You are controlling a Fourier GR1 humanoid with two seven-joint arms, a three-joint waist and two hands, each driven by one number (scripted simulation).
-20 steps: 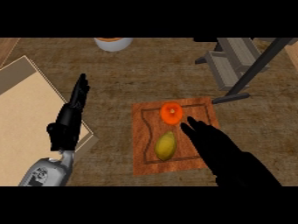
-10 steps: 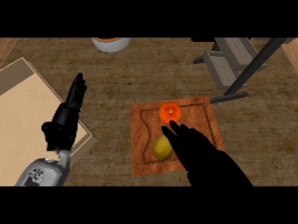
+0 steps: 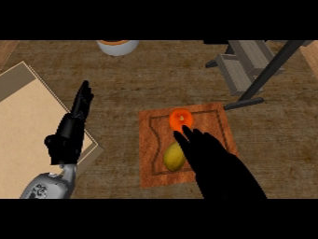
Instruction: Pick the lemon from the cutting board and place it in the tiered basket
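1. Where the right hand (image 3: 215, 161) comes in from the lower edge, its fingers (image 3: 189, 133) are straight and a little spread. They point up and to the left over the cutting board (image 3: 151, 128) and curl round nothing.
2. The tips of these fingers end just below an orange round thing (image 3: 181, 116), which sits on the upper part of the board. I cannot tell if they touch it.
3. The lemon (image 3: 173, 156) lies on the lower half of the board, just beside the left edge of the right hand. The hand covers the lemon's right side, so I cannot tell if the palm touches it.
4. The board is of reddish wood with a groove near its rim, and it lies flat on the brown surface (image 3: 154, 79).
5. The tiered basket (image 3: 240, 70) is grey and stands at the upper right, beyond the board's far corner and well apart from the lemon. A dark slanted pole (image 3: 270, 70) crosses it.
6. The left hand (image 3: 68, 135) shows at the left, apart from the board. Its fingers are straight, pressed together and point away, and they hold nothing.
7. This hand lies over the edge of a pale flat panel (image 3: 10, 130), and its grey forearm (image 3: 48, 186) shows below it.
8. A white bowl (image 3: 116, 46) stands at the top edge.
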